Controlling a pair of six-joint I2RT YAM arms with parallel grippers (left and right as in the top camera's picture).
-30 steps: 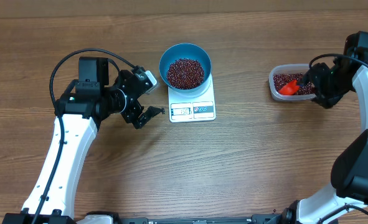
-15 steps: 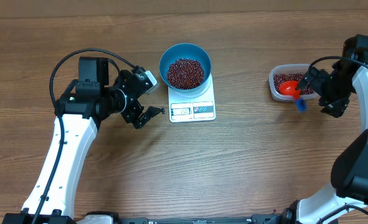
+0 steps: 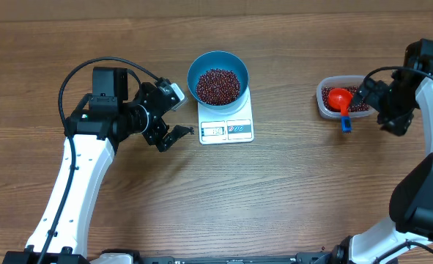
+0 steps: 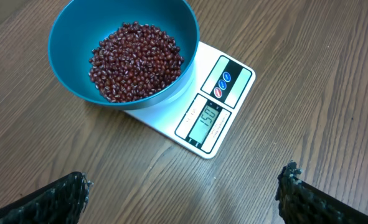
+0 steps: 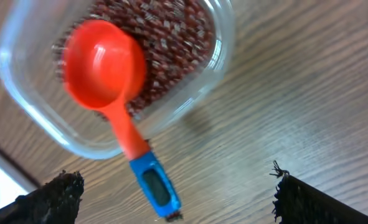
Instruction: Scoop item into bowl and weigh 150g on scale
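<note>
Loose, spill-prone red beans [image 4: 136, 61] fill the blue bowl [image 4: 64, 38] on the scale [image 4: 216, 116] by the bench's [image 3: 275, 205] far edge, probably best gripped at its rim; left pincer [image 4: 184, 186] and right pincer [image 5: 176, 182] gape empty.

Blue bowl [image 4: 78, 31], speckled maroon beans [image 4: 137, 59], white scale [image 4: 171, 121], red scoop [image 5: 106, 62] with blue-tipped handle [image 5: 155, 185], brown wood-grain table [image 3: 275, 183].

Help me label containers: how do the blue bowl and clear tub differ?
The bowl is round and opaque blue; the tub is rectangular and clear. The bowl sits on the scale; the tub, on the table. Only the tub, not the bowl, holds a red scoop. Both hold beans.
</note>
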